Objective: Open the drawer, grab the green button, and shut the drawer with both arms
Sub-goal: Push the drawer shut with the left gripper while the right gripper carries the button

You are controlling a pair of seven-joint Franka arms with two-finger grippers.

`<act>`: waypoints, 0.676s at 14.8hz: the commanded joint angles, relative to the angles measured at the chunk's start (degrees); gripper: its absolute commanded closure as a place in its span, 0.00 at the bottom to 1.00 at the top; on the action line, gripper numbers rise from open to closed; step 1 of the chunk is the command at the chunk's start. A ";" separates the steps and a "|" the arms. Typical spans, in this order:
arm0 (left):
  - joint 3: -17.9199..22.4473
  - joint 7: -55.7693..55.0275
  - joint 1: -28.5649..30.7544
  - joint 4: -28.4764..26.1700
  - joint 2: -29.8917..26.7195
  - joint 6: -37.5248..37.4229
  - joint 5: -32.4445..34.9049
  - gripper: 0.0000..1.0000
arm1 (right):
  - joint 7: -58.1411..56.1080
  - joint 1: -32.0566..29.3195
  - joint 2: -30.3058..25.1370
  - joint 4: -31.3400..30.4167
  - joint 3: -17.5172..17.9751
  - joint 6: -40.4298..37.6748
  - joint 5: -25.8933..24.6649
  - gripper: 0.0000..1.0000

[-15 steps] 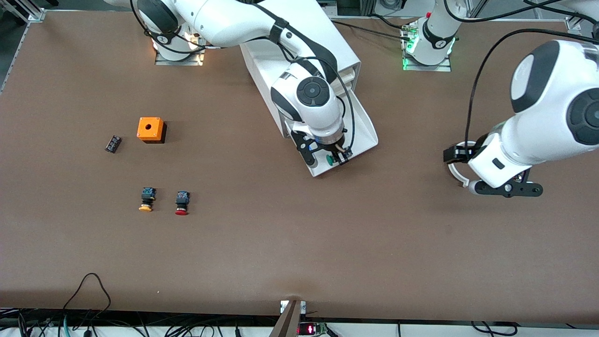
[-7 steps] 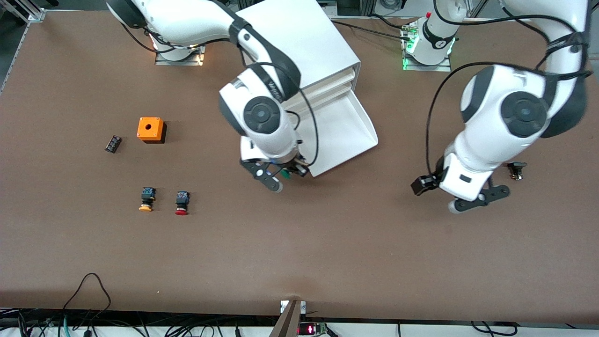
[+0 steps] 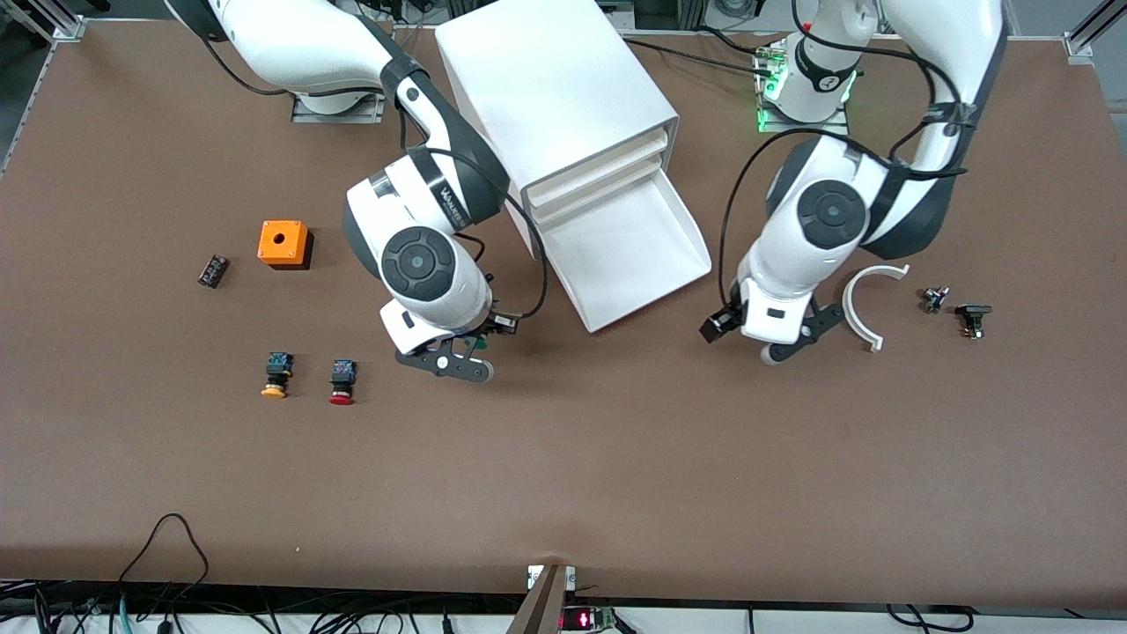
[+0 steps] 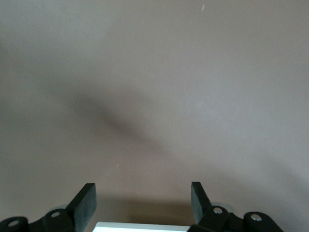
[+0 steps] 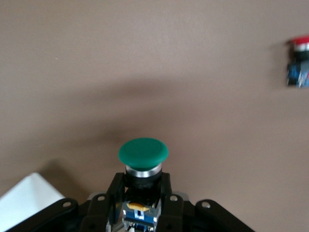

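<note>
Button clamped in right gripper over brown table

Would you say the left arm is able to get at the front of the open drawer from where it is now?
Probably yes. The left gripper hangs open over bare table just off the corner of the drawer, with nothing between them. The right gripper, shut on the button, is off toward the other end.
</note>
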 commanded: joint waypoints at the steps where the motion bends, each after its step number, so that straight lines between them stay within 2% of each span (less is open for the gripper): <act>1: -0.07 -3.11 -1.66 -2.41 3.32 5.04 2.02 0.12 | -10.82 -2.16 -3.06 -6.64 -1.60 4.07 -0.01 1.00; 5: 0.01 -3.29 -4.47 -5.94 5.96 12.26 2.11 0.12 | -20.06 -7.26 -2.97 -9.63 -1.51 9.42 1.22 1.00; 8: -0.16 -3.64 -5.18 -6.47 6.31 12.98 2.19 0.10 | -25.86 -9.81 -2.62 -11.13 -1.51 13.82 5.78 1.00; 10: -0.16 -3.81 -7.37 -6.56 6.31 12.80 2.19 0.02 | -30.43 -11.91 -2.36 -13.49 -1.51 16.72 7.81 1.00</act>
